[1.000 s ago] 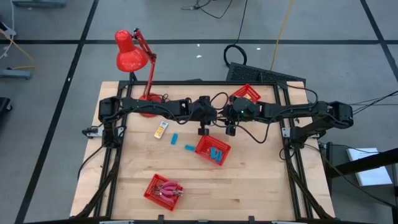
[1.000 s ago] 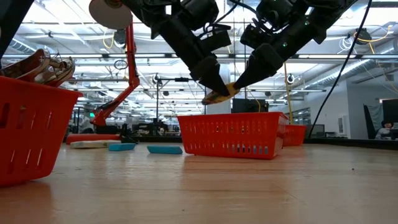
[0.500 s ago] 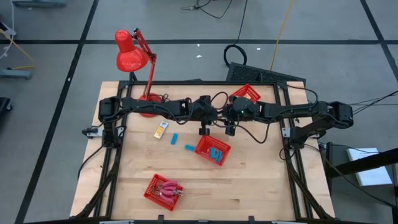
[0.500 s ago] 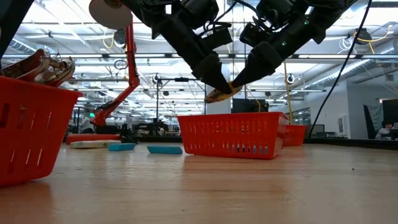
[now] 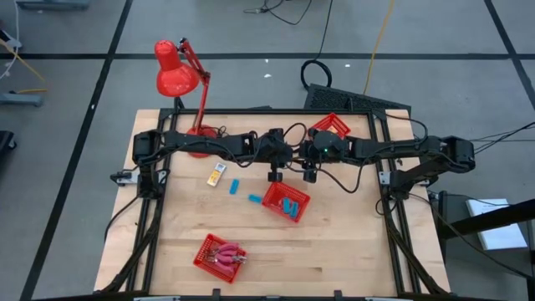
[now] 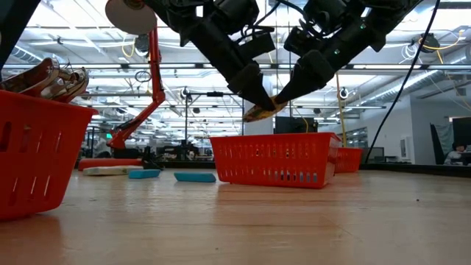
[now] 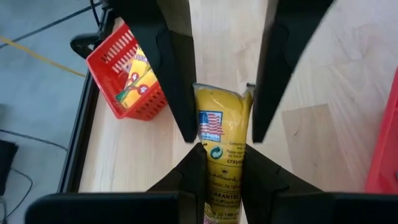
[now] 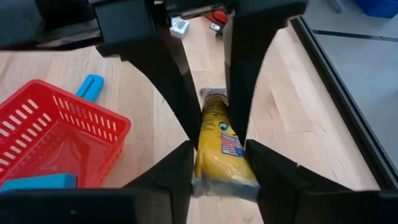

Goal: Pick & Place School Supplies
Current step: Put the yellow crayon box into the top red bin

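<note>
A yellow packet [image 6: 259, 110] with printed labels hangs in the air between my two grippers, above the middle of the table. My left gripper [image 7: 222, 149] is shut on one end of it and my right gripper [image 8: 219, 146] is part open around the other. In the high view the left gripper [image 5: 273, 174] and right gripper [image 5: 309, 174] face each other just beyond the red basket of blue blocks [image 5: 286, 203]. Another yellow packet [image 5: 216, 175] and two blue blocks [image 5: 236, 184] [image 5: 255, 198] lie flat on the wood. My left gripper pinches the packet's left end [image 7: 222, 186] between its two fingers, one on each long edge. The fingers [image 6: 252, 90] slant down from the table's left. The packet is clear of the table and tilted, this end lower. My right gripper, part open, has the packet's right end [image 8: 217, 171] between its two fingers, one on each long edge. Its fingers [image 6: 288, 87] slant down from the table's right and lie along the packet. This end is the higher one.
A red basket with pink-handled tools [image 5: 221, 255] stands near the front edge. A red basket with yellow packets [image 5: 331, 125] sits at the far edge. A red desk lamp [image 5: 177, 71] stands at the far left. Bare wood lies to the right of the middle basket.
</note>
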`<state>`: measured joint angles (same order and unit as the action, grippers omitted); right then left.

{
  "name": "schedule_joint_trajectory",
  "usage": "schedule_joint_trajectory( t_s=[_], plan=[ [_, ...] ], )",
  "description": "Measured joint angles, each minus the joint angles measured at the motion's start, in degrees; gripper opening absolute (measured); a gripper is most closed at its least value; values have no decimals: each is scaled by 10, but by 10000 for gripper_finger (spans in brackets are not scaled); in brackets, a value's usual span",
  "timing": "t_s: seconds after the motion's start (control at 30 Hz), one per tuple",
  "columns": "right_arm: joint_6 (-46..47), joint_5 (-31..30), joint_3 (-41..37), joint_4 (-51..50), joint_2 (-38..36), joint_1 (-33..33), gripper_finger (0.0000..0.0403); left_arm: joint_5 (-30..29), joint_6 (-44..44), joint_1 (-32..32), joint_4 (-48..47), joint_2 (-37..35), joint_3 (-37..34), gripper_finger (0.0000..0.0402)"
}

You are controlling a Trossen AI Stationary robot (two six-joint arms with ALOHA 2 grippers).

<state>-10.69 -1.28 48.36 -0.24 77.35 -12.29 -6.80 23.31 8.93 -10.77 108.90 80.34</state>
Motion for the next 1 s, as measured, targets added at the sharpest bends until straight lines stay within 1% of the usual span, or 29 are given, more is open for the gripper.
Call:
schedule_joint_trajectory(
  t_s=[0.1,0.2,0.37,0.6,0.9,1.0],
  plan=[
    [-1,0,0,-4,0,0,147,4,0,0,5,0,0,66],
    [-1,0,0,-10,0,0,147,5,0,0,6,0,0,66],
    [-1,-1,0,-12,0,0,131,8,0,0,6,0,0,66],
    [-2,-2,0,-12,0,0,96,8,1,0,4,0,0,66],
    [-4,-1,0,-12,0,0,87,10,2,0,4,0,0,66],
    [-3,-1,0,-12,0,0,77,16,2,0,5,0,0,66]
  ],
)
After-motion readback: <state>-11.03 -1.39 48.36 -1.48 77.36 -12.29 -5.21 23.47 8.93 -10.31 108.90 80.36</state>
